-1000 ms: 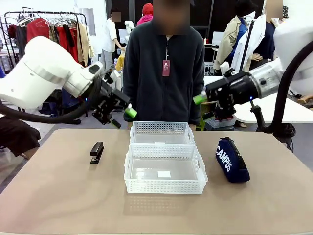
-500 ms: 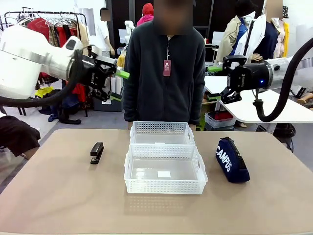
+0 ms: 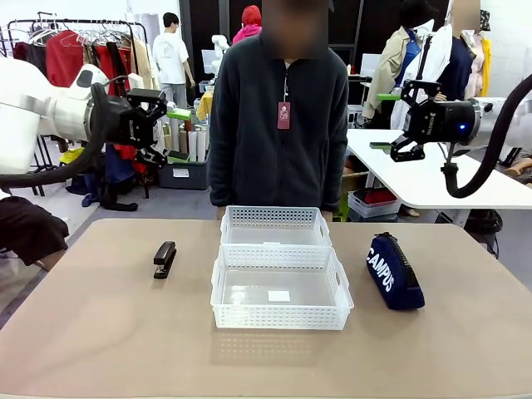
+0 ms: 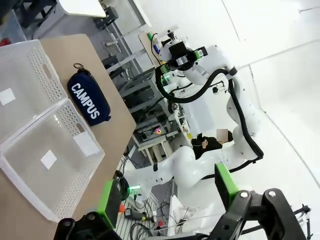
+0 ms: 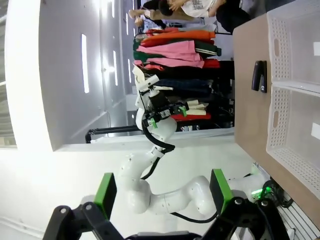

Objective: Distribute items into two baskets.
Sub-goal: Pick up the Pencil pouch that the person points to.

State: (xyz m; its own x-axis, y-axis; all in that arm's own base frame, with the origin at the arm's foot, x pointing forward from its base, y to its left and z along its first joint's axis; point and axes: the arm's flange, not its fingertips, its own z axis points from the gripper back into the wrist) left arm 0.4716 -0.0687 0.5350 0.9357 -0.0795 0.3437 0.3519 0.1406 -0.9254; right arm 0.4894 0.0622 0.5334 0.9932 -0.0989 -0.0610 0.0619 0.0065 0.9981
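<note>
The navy pouch lies just right of the near basket. The black stapler lies well left of it. The far basket sits right behind, and neither item is in a basket yet. The left gripper hangs high on the stapler's side and the right gripper high on the pouch's side, both with fingers released and empty. Best, I judge, for each arm to drop straight onto its own item and close across its narrow width.
</note>
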